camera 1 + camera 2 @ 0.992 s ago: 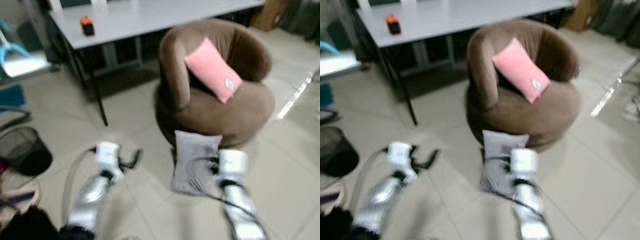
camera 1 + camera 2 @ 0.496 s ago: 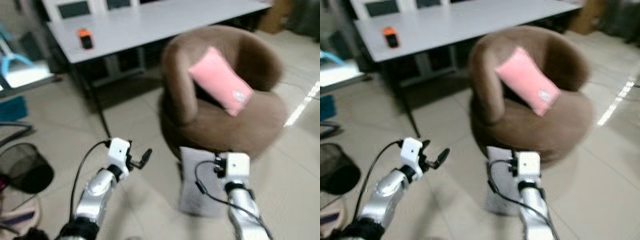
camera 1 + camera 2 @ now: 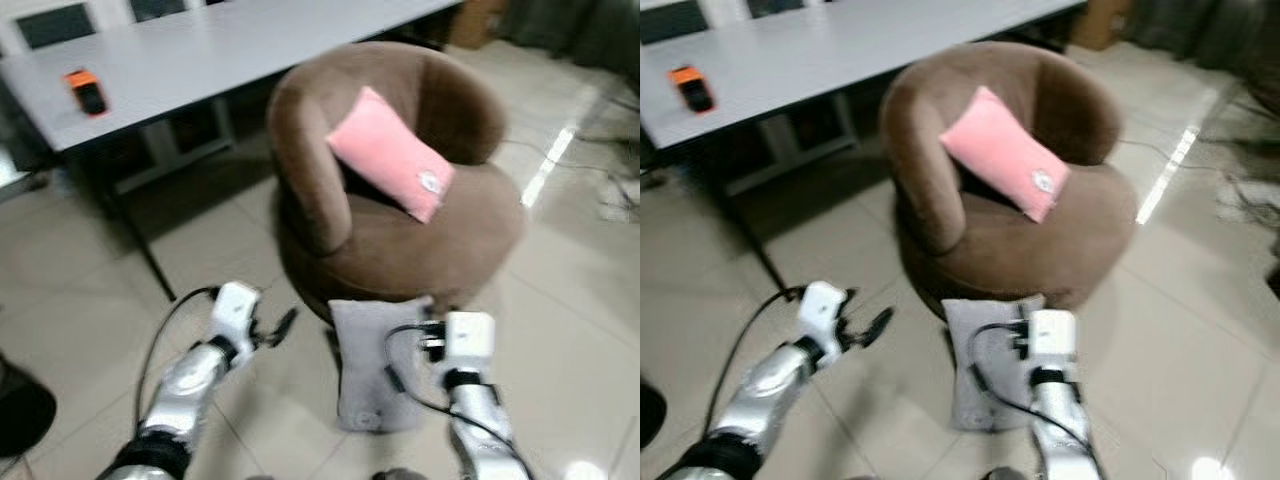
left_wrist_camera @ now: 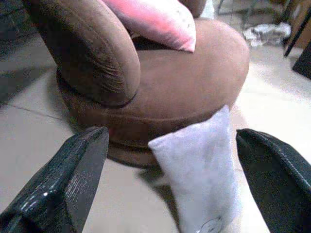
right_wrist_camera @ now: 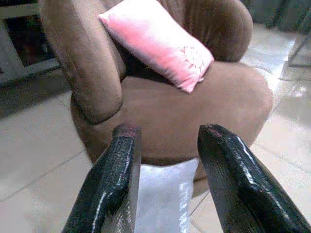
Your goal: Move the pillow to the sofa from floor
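Observation:
A grey pillow (image 3: 370, 370) stands on the tiled floor, leaning against the front of a round brown sofa chair (image 3: 400, 240). A pink pillow (image 3: 388, 152) lies on the sofa's seat. My left gripper (image 3: 278, 327) is open, low over the floor just left of the grey pillow (image 4: 199, 165). My right arm (image 3: 468, 340) reaches over the pillow's right edge. In the right wrist view my right gripper (image 5: 170, 131) is open, with the grey pillow (image 5: 163, 194) below the fingers and nothing held.
A long grey table (image 3: 200, 50) with an orange object (image 3: 86, 90) stands behind the sofa on the left, its dark leg (image 3: 140, 250) reaching the floor. A black object (image 3: 20, 415) sits at the lower left. Cables (image 3: 620, 190) lie on the floor at far right.
The camera has turned, so the sofa and table sit further left in the picture. Both arms stay stretched toward the grey pillow, which remains on the floor.

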